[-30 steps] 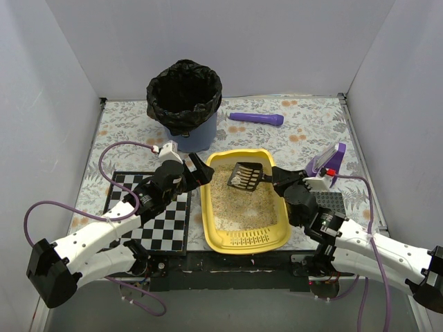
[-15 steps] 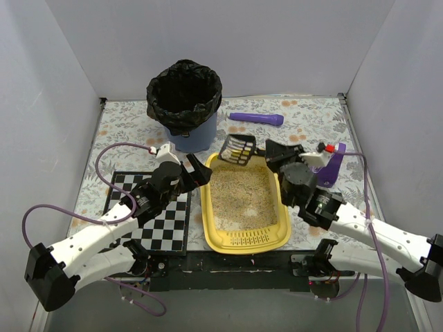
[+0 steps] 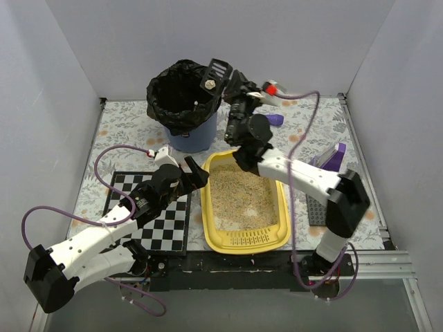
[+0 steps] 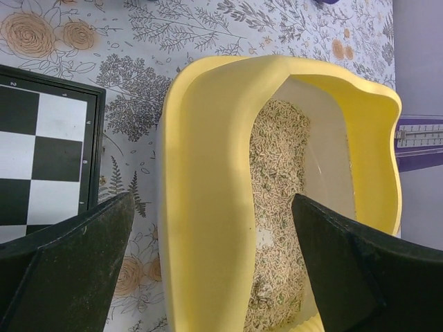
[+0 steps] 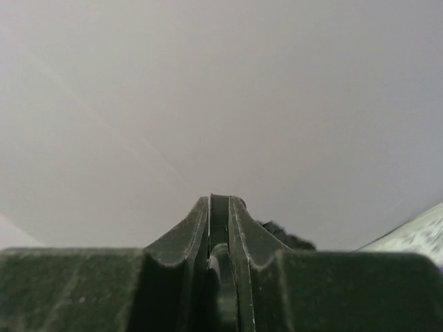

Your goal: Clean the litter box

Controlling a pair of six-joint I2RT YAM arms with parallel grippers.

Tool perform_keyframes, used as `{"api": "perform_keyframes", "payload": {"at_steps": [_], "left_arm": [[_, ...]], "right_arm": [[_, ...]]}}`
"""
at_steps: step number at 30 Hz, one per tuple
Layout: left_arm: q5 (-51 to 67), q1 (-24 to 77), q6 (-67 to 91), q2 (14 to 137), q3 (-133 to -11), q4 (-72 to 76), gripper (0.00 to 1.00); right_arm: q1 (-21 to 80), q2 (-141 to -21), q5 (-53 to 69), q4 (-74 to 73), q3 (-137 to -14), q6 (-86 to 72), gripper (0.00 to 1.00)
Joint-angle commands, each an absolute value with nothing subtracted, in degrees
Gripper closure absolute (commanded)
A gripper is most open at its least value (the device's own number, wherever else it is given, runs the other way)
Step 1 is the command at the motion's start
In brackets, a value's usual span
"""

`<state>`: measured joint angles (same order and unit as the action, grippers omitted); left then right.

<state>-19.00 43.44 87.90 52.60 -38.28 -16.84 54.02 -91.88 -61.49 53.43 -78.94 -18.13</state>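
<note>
1. The litter box [image 3: 243, 238] is sitting in the lower centre of the overhead view, on the floral table cover. It is just right of the chessboard [image 3: 149, 207] and below the blue bin [image 3: 185, 135].
2. The step in hand looks like the dumping stage. The right gripper [image 3: 232, 88] is holding the black scoop [image 3: 216, 73] over the bin's black bag, at upper centre of the frame. Its jaws are pressing together on the scoop's thin handle, which the right wrist view shows as a dark blade pinched between them. Whether anything is lying in the scoop, I cannot tell.
3. The left gripper [image 3: 199, 171] is hovering at the box's upper left corner with its jaws spread wide and gripping nothing. In its wrist view the jaws are framing the box's yellow wall, but contact is not clear.
4. The next move is probably calling for the scoop to tip so its load drops inside the bag. After that, the scoop would swing back down to the litter without clipping the bin's rim. The left jaws could be closing on the wall to steady the box.
5. The box is showing as a shallow yellow tray with rounded corners and a slotted strip along its lower end. Beige grains are covering most of its floor, thinner toward the lower end.
</note>
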Motion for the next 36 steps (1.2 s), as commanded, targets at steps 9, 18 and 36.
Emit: {"api": "perform_keyframes", "payload": {"at_steps": [9, 18, 36], "left_arm": [[-19.78, 42.98, 86.66, 50.27, -38.32, -18.02, 0.02], [-19.69, 42.98, 86.84, 51.33, -38.76, -18.19, 0.02], [-14.33, 43.07, 86.04, 52.91, -39.2, -13.54, 0.02]], "right_arm": [[53.79, -120.25, -53.98, 85.01, -104.0, 36.08, 0.99], [53.17, -111.01, -46.23, 73.39, -96.41, 20.65, 0.99], [51.77, -65.69, -26.09, 4.58, -73.16, -17.3, 0.99]]}}
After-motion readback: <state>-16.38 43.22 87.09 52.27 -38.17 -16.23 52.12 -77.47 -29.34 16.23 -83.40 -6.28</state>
